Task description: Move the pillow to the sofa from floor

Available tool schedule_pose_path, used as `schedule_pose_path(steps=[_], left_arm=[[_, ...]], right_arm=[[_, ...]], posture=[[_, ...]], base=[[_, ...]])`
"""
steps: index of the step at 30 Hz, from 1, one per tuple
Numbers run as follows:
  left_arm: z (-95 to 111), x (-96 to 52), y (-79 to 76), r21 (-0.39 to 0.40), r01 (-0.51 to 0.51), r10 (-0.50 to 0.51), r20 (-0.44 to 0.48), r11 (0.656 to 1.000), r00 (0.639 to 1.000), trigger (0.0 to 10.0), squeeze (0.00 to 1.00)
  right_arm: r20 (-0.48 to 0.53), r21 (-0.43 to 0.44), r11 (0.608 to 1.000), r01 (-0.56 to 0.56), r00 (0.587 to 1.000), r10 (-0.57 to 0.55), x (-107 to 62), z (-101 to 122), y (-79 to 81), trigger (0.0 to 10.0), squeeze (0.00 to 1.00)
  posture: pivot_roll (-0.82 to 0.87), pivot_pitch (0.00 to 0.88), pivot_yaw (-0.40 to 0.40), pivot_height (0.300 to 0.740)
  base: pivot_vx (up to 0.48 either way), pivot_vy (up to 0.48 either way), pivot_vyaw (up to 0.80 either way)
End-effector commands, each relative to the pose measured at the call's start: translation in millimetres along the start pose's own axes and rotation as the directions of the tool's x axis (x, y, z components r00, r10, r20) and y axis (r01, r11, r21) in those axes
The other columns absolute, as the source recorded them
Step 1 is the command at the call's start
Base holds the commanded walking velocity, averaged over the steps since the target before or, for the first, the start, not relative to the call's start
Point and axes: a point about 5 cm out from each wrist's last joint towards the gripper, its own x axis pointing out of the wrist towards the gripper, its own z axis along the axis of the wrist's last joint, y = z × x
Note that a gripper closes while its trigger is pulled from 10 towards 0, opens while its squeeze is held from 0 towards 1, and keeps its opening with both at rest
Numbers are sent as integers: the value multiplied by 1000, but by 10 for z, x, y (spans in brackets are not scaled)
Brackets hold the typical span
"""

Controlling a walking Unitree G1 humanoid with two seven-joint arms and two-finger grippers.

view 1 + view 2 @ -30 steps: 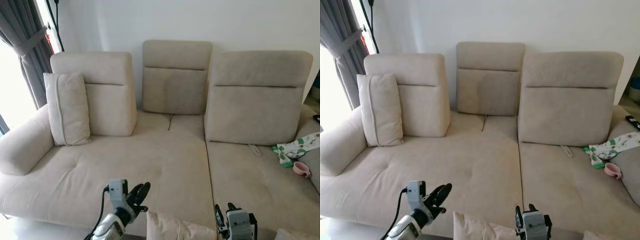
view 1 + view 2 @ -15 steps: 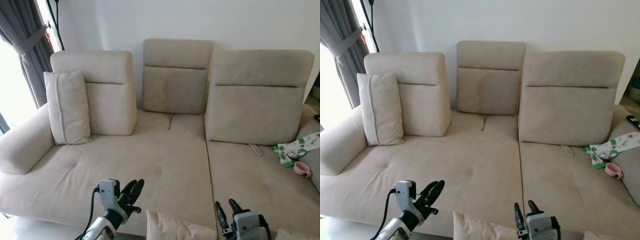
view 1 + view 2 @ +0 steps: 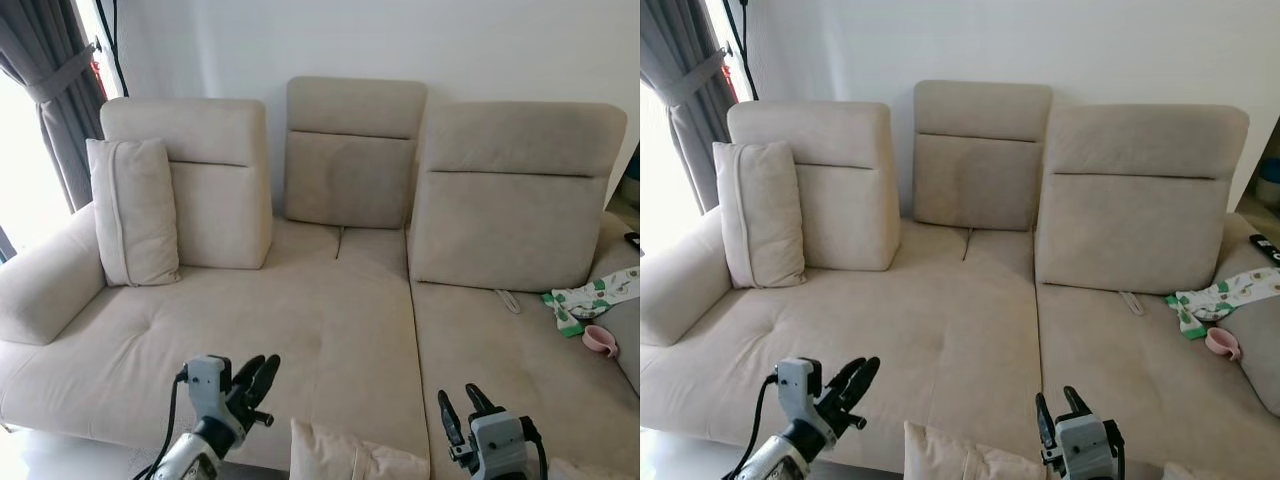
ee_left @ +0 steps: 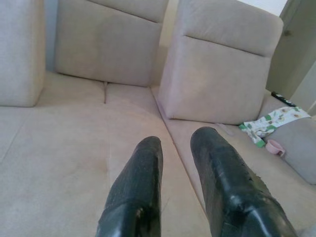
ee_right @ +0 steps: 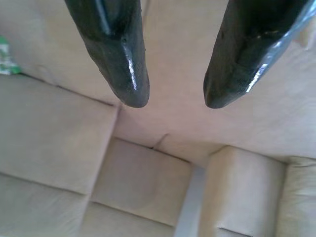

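Note:
A beige pillow [image 3: 350, 458] pokes up at the bottom edge of the head views, in front of the sofa's front edge, between my two arms. The wide beige sofa [image 3: 330, 320] spreads out ahead. My left gripper [image 3: 258, 372] hovers over the front of the seat, left of the pillow; its black fingers [image 4: 143, 173] stand slightly apart and hold nothing. My right gripper [image 3: 458, 405] is just right of the pillow, open, with both fingertips [image 5: 128, 89] spread over the seat cushion.
Another beige pillow [image 3: 135, 210] leans upright by the sofa's left armrest. A green-patterned cloth [image 3: 590, 295], a small pink cup [image 3: 601, 340] and a dark remote [image 3: 632, 238] lie at the right end. A grey curtain [image 3: 50, 90] hangs at far left.
The left gripper has drifted left and a little higher. The right gripper has come up slightly, showing more of its fingers. The view has shifted a little.

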Motion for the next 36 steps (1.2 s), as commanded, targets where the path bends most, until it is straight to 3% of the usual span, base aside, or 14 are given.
schedule_pose_path(steps=[1,12,20,36], left_arm=[[-48,-33,-12,0,-2,2,-38,1000,999,10000,0],[-56,-9,-76,-67,50,-53,-54,997,997,10000,0],[-75,48,-154,-3,42,-42,-63,999,997,10000,0],[-97,36,-174,-7,21,-21,-70,1000,997,10000,0]], right_arm=[[4,17,999,-34,999,34,-15,10,71,10000,0],[-9,0,1000,-9,1000,9,-70,6,105,10000,0],[-5,8,1000,-24,1000,24,-5,-20,136,10000,0],[0,9,999,-33,999,33,7,6,167,10000,0]], posture=[[91,0,29,735],[82,0,29,735],[79,0,31,735],[83,0,21,735]], base=[[0,0,0],[0,0,0],[0,0,0],[0,0,0]])
